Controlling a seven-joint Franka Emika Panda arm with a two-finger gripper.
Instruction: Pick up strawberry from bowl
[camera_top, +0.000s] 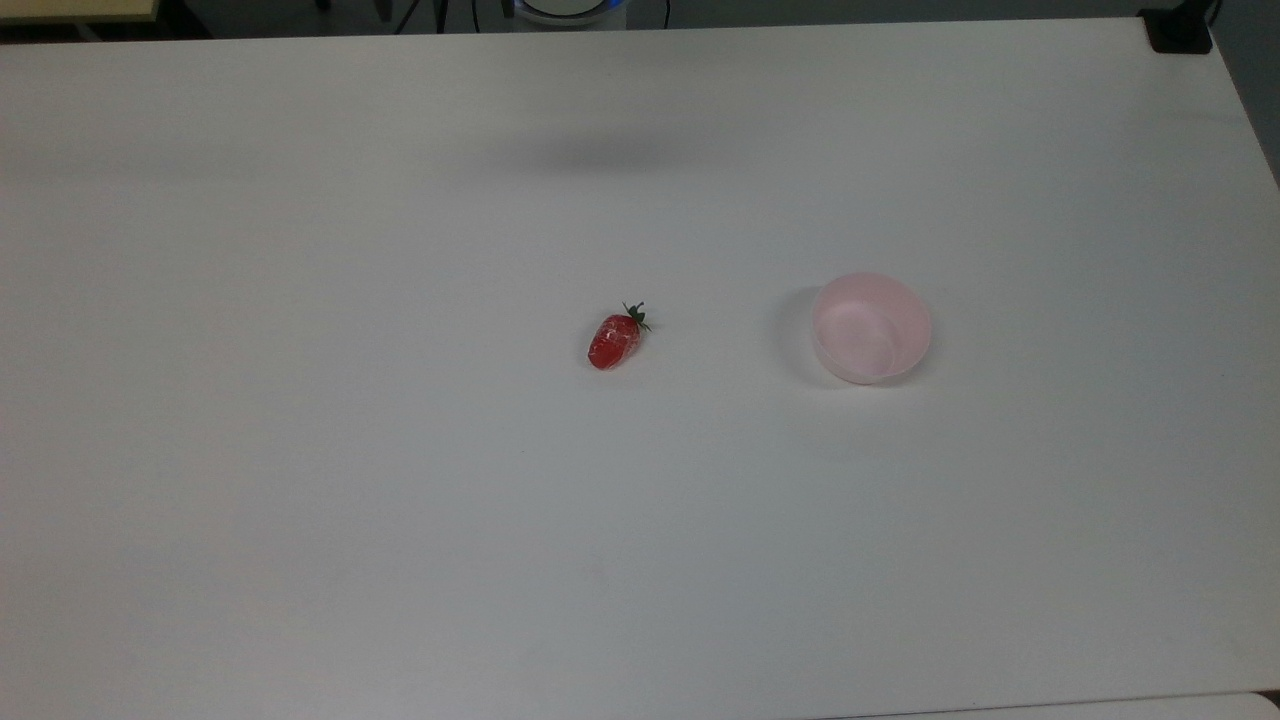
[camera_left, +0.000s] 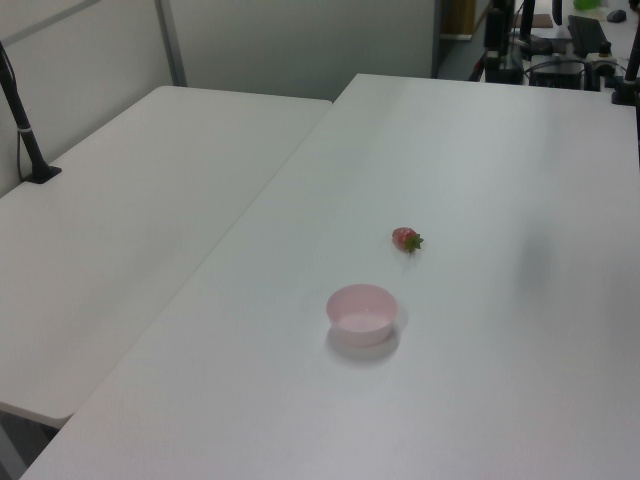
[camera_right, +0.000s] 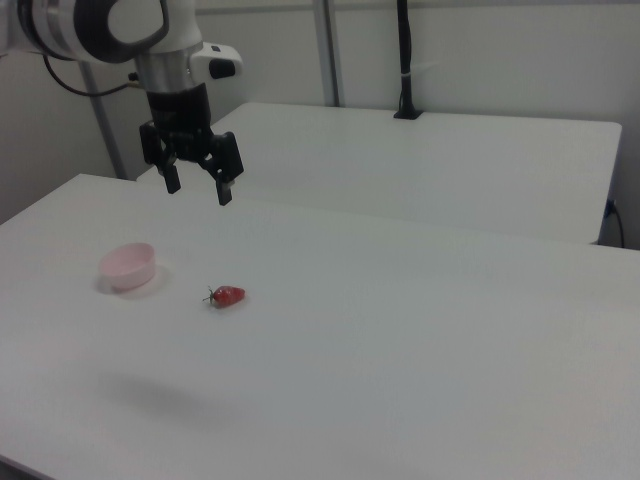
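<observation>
Two black fingers of the tool (camera_right: 197, 190) hang spread apart and empty, high above the white bench (camera_top: 400, 520). Below lies the small glossy red strawberry (camera_top: 613, 341) on its side, well apart from the empty pale pink translucent plastic bowl (camera_top: 871, 328). Judging by this, the removal looks done.
</observation>
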